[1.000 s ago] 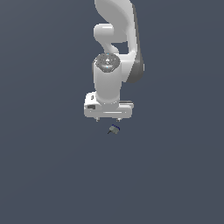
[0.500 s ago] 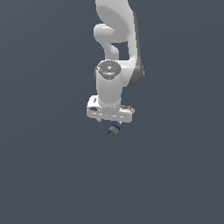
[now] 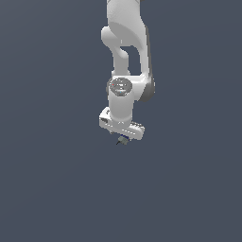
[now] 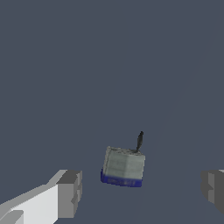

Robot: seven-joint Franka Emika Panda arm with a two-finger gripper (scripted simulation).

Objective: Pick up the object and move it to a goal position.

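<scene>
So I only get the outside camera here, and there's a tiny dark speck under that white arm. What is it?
Observer: In the wrist view it is a small blocky object with a pale grey face, a dark blue edge, and a thin dark stem sticking out.
Operator: Are the jaws holding it?
Observer: No. The grey fingertips stand wide apart with the small blocky object between them, gaps on both sides.
Operator: Anything else near it?
Observer: Only plain dark grey floor shows around it in the wrist view.
</scene>
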